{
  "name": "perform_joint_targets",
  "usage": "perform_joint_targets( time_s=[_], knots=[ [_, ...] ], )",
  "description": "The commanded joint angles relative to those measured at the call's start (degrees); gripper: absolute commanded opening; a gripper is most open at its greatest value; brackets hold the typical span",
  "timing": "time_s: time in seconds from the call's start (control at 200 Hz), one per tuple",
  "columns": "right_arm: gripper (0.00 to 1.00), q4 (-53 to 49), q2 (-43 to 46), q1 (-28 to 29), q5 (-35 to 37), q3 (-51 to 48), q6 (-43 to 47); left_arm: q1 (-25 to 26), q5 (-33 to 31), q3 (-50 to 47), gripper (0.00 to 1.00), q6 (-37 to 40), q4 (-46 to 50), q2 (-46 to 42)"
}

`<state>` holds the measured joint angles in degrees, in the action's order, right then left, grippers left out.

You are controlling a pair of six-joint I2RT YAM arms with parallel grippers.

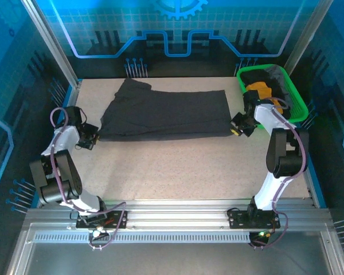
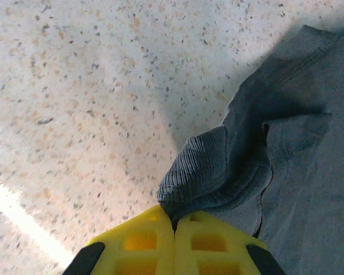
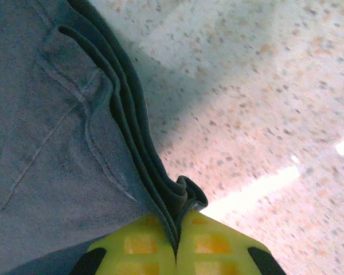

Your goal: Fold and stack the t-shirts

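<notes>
A large charcoal-black t-shirt (image 1: 166, 113) lies folded into a wide band across the back middle of the table. My left gripper (image 1: 93, 137) is at its near left corner, shut on a ribbed fold of the fabric (image 2: 203, 172). My right gripper (image 1: 236, 130) is at the near right corner, shut on several stacked layers of the shirt's edge (image 3: 180, 197). Another dark t-shirt (image 1: 275, 77) and a bright orange t-shirt (image 1: 259, 89) lie bunched in the green basket.
The green plastic basket (image 1: 298, 109) stands at the back right, just behind my right arm. Speckled tabletop (image 1: 172, 166) stretches between the shirt and the arm bases. Metal frame posts (image 1: 49, 43) rise at the back corners.
</notes>
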<state>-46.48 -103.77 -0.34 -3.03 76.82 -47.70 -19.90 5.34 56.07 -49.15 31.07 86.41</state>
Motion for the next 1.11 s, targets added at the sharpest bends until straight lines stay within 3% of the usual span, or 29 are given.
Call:
perform_joint_targets(
  time_s=[0.0,0.27,0.48,0.6,0.695,0.865,0.915,0.98,1.1],
  knots=[
    [0.0,-6.2,3.5,0.3,6.2,-2.3,0.4,0.0,-5.2,-5.0,0.0,0.4,4.0,-3.5],
    [0.0,-4.9,8.6,0.3,6.6,-18.2,-2.0,0.2,-5.7,-16.7,0.0,0.8,5.3,-9.7],
    [0.0,-4.7,8.0,0.1,7.9,-22.4,-3.1,0.2,-6.8,-19.9,0.0,1.6,6.2,-12.2],
    [0.24,-4.7,10.0,-0.1,7.8,-22.5,-3.3,0.3,-7.1,-18.5,0.34,0.8,8.2,-13.5],
    [0.33,-5.2,14.0,0.4,8.1,-20.6,-2.5,1.5,-8.2,-15.6,0.47,-1.7,11.0,-14.8],
    [0.53,-2.2,22.1,6.3,6.8,-14.9,5.0,11.4,-9.8,-9.8,0.59,-12.1,12.7,-18.0],
    [0.6,3.3,23.8,8.3,-0.1,-15.0,8.3,14.8,-8.8,-8.6,0.6,-15.9,12.5,-17.8],
    [0.61,9.2,23.8,10.3,-8.8,-15.2,9.6,18.7,-4.7,-9.1,0.6,-21.5,10.3,-16.5],
    [0.61,15.8,21.7,15.3,-16.3,-14.5,9.0,25.3,0.3,-13.7,0.58,-32.9,1.5,-14.3]
  ],
)
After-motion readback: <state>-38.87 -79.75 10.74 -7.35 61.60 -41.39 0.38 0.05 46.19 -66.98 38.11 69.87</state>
